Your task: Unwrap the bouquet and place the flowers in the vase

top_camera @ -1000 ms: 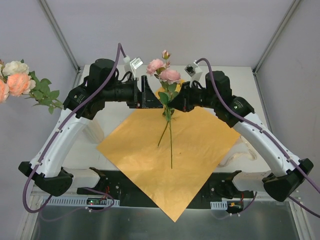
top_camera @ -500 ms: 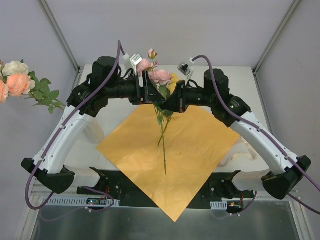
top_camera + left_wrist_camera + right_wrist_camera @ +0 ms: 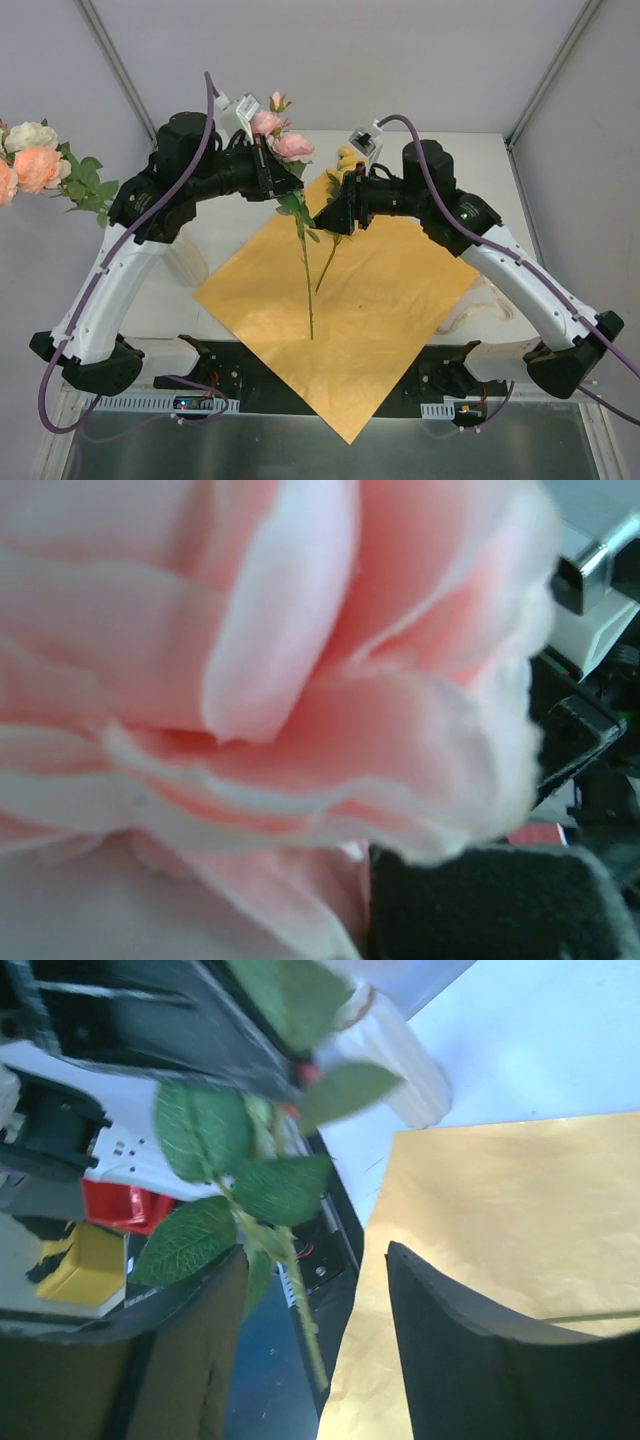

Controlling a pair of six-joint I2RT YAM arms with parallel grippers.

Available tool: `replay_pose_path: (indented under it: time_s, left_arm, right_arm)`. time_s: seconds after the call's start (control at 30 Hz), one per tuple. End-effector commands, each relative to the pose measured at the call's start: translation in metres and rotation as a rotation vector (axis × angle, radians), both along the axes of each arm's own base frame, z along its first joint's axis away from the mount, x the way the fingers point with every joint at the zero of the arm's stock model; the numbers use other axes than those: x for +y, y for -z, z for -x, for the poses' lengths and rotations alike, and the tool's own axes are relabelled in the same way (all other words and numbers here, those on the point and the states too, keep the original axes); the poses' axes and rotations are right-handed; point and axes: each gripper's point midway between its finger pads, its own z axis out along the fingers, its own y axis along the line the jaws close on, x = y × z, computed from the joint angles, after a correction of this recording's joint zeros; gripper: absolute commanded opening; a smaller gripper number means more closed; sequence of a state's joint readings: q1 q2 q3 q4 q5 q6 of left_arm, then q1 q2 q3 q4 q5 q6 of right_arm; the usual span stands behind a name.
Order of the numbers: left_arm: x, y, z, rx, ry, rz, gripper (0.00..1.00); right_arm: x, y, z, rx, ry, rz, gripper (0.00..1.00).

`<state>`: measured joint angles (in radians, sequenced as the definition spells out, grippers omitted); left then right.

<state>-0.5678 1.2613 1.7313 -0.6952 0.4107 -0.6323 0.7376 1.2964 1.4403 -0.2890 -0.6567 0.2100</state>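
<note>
- The left gripper [image 3: 277,178] was clamped on the pink flowers [image 3: 293,147] high on the stem, just under the blooms. The long stem hung free over the orange paper [image 3: 390,300]. Gripped so high, the stem could swing or twist in the jaws and miss a narrow mouth.
- The right gripper [image 3: 328,212] had its fingers [image 3: 455,1360] apart and held nothing, with leaves just beyond them. A leaf could snag on a finger and drag the stem out of the left grip.
- A shorter stem [image 3: 327,265] showed below the right gripper; I could not tell whether it lay on the paper or hung.
- A whitish cylinder, likely the vase [image 3: 400,1060], stood just past the paper's left corner and was partly hidden from overhead. A swinging stem or low wrist might tip it.
- Petals filled the left wrist view, so it gave no help in aiming.
- Both arms were raised and reached toward the middle of the table [image 3: 480,170], wrists facing each other, grippers near but apart.
</note>
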Motion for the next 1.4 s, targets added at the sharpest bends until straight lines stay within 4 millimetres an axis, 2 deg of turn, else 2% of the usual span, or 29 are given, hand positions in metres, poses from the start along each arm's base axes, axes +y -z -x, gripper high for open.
replay_pose_path:
  time_s: [0.0,0.07,0.1,0.13,0.17,0.23,0.27,0.37,0.4,0.53,0.63,0.7,0.83,0.9,0.93,0.97,1.13,1.17,1.23,1.27,1.3,1.33,1.37]
  left_arm:
    - [0.060,-0.058,-0.001,-0.304,-0.212,-0.096,0.00]
    - [0.089,-0.070,-0.002,-0.414,-0.297,-0.197,0.00]
    - [0.103,-0.090,0.003,-0.485,-0.338,-0.207,0.00]
    - [0.116,-0.097,0.005,-0.523,-0.373,-0.242,0.00]
    - [0.142,-0.108,0.004,-0.592,-0.470,-0.312,0.00]
    - [0.175,-0.130,0.011,-0.690,-0.576,-0.383,0.00]
    - [0.198,-0.146,0.017,-0.728,-0.674,-0.405,0.00]
    - [0.240,-0.169,0.027,-0.787,-0.841,-0.486,0.00]
    - [0.259,-0.173,0.030,-0.777,-0.940,-0.522,0.00]
    - [0.293,-0.194,0.043,-0.822,-1.102,-0.569,0.00]
    - [0.304,-0.201,0.044,-0.834,-1.173,-0.600,0.00]
    - [0.304,-0.200,0.041,-0.832,-1.192,-0.594,0.00]
    - [0.301,-0.193,0.037,-0.824,-1.192,-0.587,0.00]
    - [0.299,-0.183,0.031,-0.805,-1.197,-0.607,0.00]
    - [0.301,-0.185,0.034,-0.817,-1.208,-0.581,0.00]
    - [0.295,-0.176,0.027,-0.810,-1.191,-0.599,0.00]
    - [0.291,-0.159,0.019,-0.793,-1.196,-0.603,0.00]
    - [0.287,-0.151,0.012,-0.786,-1.192,-0.616,0.00]
    - [0.291,-0.145,0.012,-0.779,-1.220,-0.630,0.00]
    - [0.289,-0.131,0.004,-0.763,-1.220,-0.665,0.00]
    - [0.291,-0.129,0.004,-0.754,-1.254,-0.652,0.00]
    - [0.294,-0.126,0.007,-0.748,-1.272,-0.648,0.00]
    - [0.293,-0.113,0.001,-0.730,-1.274,-0.675,0.00]
  right_arm:
    - [-0.020,-0.010,-0.018,-0.079,0.147,0.052,0.62]
    - [-0.030,-0.003,-0.028,-0.059,0.198,0.072,0.64]
    - [-0.034,0.000,-0.031,-0.046,0.216,0.078,0.64]
    - [-0.039,0.006,-0.038,-0.030,0.239,0.090,0.65]
    - [-0.042,0.013,-0.040,-0.008,0.251,0.109,0.65]
    - [-0.046,0.022,-0.045,0.022,0.269,0.132,0.65]
    - [-0.046,0.028,-0.045,0.042,0.266,0.146,0.65]
    - [-0.046,0.039,-0.046,0.069,0.262,0.171,0.65]
    - [-0.046,0.042,-0.047,0.076,0.261,0.176,0.65]
    - [-0.042,0.047,-0.048,0.094,0.249,0.184,0.65]
    - [-0.039,0.049,-0.050,0.104,0.240,0.189,0.65]
    - [-0.037,0.050,-0.052,0.107,0.234,0.191,0.65]
    - [-0.033,0.052,-0.054,0.118,0.226,0.191,0.65]
    - [-0.032,0.053,-0.055,0.121,0.221,0.193,0.65]
    - [-0.032,0.053,-0.056,0.122,0.222,0.191,0.65]
    - [-0.031,0.055,-0.057,0.127,0.220,0.195,0.65]
    - [-0.030,0.063,-0.058,0.143,0.221,0.208,0.65]
    - [-0.030,0.067,-0.058,0.150,0.222,0.215,0.65]
    - [-0.029,0.072,-0.060,0.165,0.226,0.222,0.65]
    - [-0.028,0.078,-0.062,0.181,0.234,0.237,0.65]
    - [-0.028,0.083,-0.065,0.196,0.246,0.252,0.65]
    - [-0.029,0.100,-0.067,0.258,0.259,0.302,0.65]
    - [-0.031,0.110,-0.073,0.288,0.293,0.339,0.65]
